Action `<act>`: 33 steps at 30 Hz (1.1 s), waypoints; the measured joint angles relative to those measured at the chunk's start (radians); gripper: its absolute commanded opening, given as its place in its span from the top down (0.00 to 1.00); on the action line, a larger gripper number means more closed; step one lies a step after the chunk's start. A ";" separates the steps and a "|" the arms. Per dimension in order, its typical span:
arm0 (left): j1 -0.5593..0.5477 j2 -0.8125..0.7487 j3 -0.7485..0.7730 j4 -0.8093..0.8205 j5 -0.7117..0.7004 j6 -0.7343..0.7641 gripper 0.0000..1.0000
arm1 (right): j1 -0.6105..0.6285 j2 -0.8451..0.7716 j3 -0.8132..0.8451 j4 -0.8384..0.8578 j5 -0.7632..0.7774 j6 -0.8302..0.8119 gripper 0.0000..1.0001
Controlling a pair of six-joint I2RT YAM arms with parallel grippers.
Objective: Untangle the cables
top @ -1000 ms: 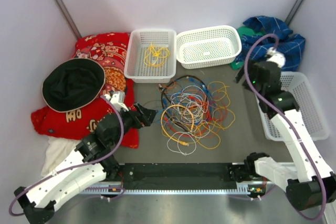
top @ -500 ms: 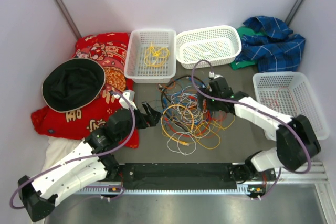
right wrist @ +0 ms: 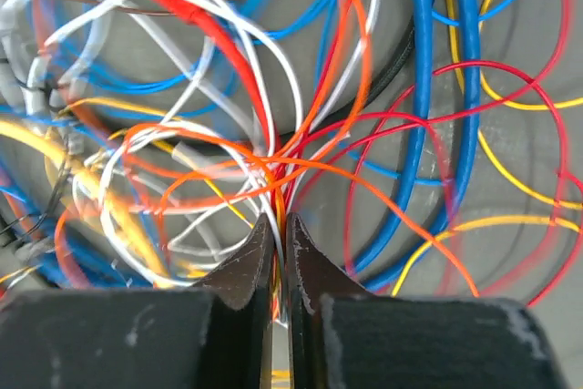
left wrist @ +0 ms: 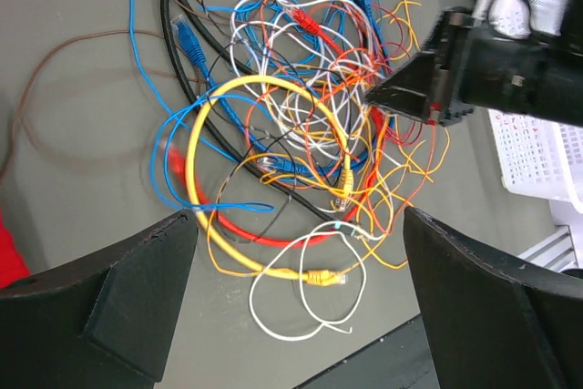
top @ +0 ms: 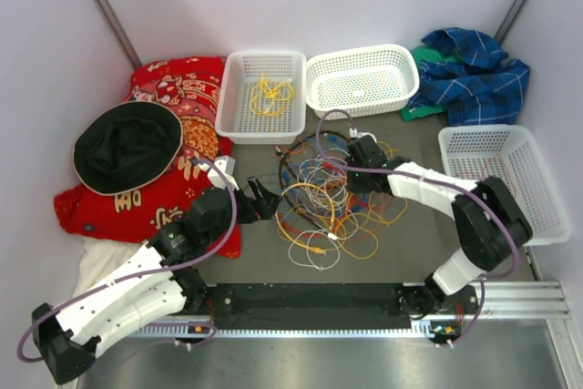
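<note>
One tangle of cables (top: 332,202), three white baskets (top: 239,97); right gripper (right wrist: 281,225) closed, pinching thin strands; left gripper (left wrist: 296,225) wide open, empty.

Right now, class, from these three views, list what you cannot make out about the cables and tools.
- Right wrist view: which of the cables the shut right tool pinches; they are thin and blurred there.
- Top view: part of the cables, hidden under the right arm.
- Left wrist view: whatever lies at the lower corners, behind the open left tool's fingers; the cables' top, cut by the edge.
</note>
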 measured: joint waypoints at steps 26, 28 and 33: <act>0.000 0.277 0.161 0.392 0.014 0.266 0.01 | 0.358 -0.499 0.165 -0.242 0.219 -0.014 1.00; 0.000 0.328 0.175 0.412 0.052 0.249 0.01 | 0.359 -0.509 0.165 -0.253 0.219 -0.011 1.00; 0.000 0.403 0.176 0.465 0.173 0.198 0.01 | 0.359 -0.554 0.165 -0.266 0.219 -0.003 1.00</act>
